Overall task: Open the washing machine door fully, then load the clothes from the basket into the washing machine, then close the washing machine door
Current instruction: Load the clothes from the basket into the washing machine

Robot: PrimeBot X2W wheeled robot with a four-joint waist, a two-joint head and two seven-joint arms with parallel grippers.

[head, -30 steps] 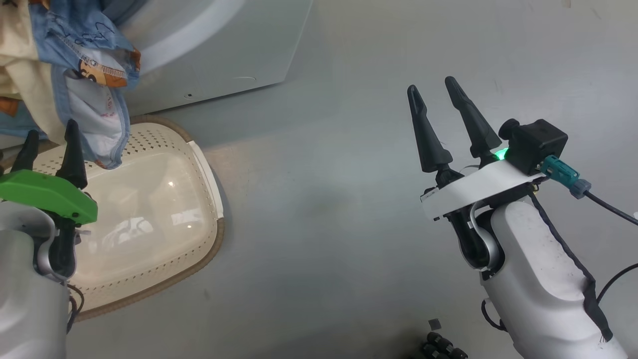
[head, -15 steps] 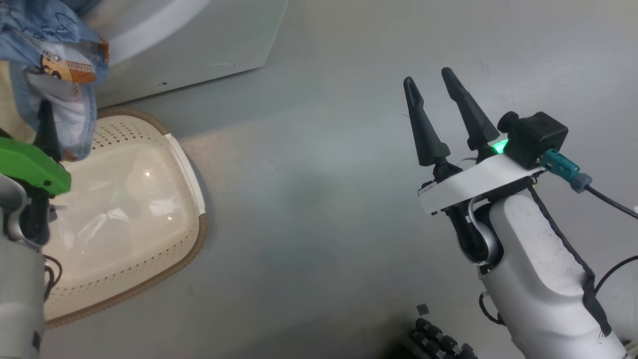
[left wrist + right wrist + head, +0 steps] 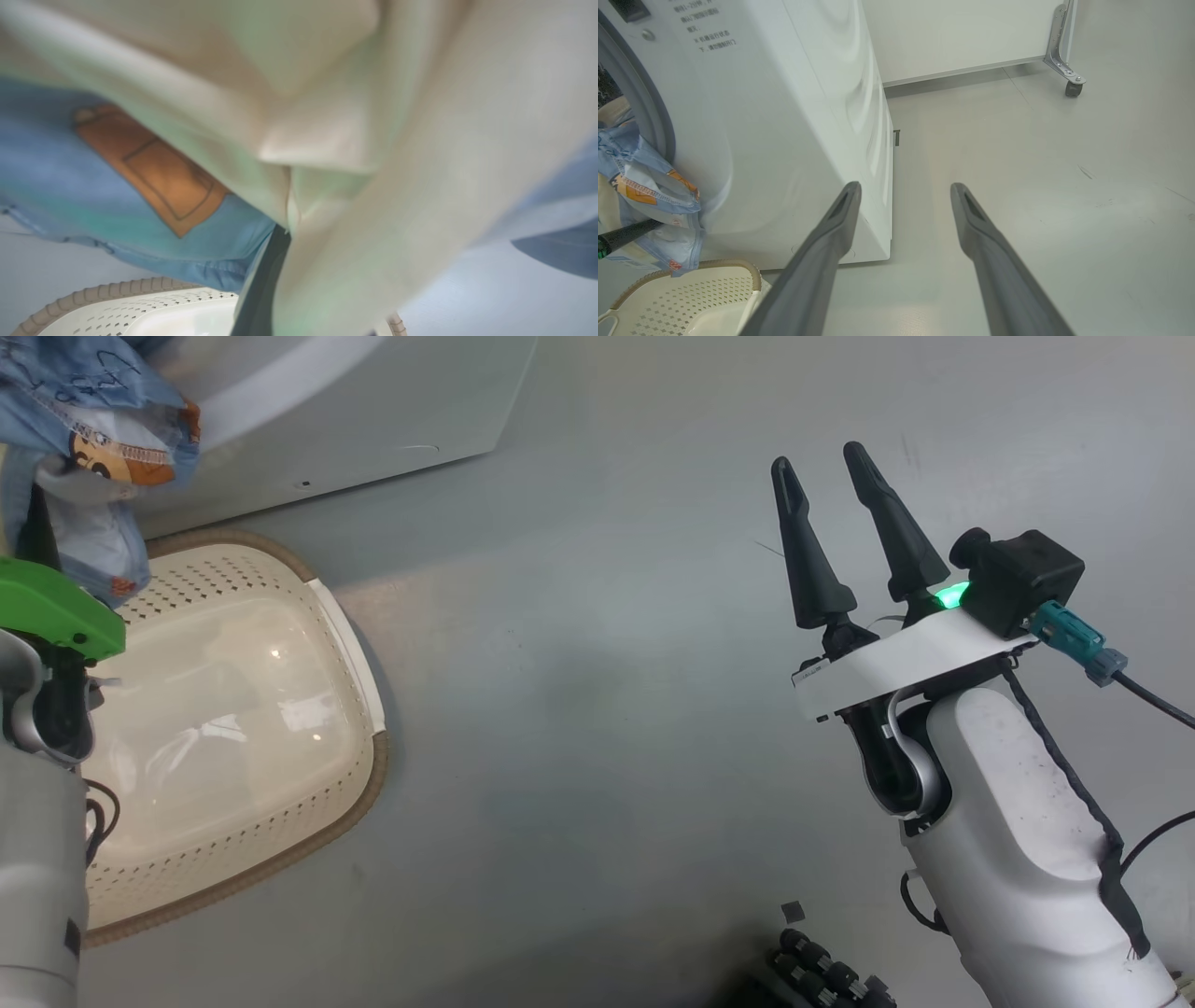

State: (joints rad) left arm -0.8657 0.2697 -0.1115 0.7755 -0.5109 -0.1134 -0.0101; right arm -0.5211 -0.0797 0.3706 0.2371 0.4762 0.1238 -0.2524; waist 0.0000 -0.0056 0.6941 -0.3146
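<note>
Grey floor [image 3: 607, 709] by the washing machine [image 3: 373, 411]: left gripper [image 3: 39, 513] pinches the clothes [image 3: 93, 401], surely soft, light, floppy, so a bunched fold should grip best. Right gripper [image 3: 822, 462] gapes.

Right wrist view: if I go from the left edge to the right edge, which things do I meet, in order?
clothes → washing machine → right gripper → small wheel. The basket lies under the clothes, so it is left out.
</note>
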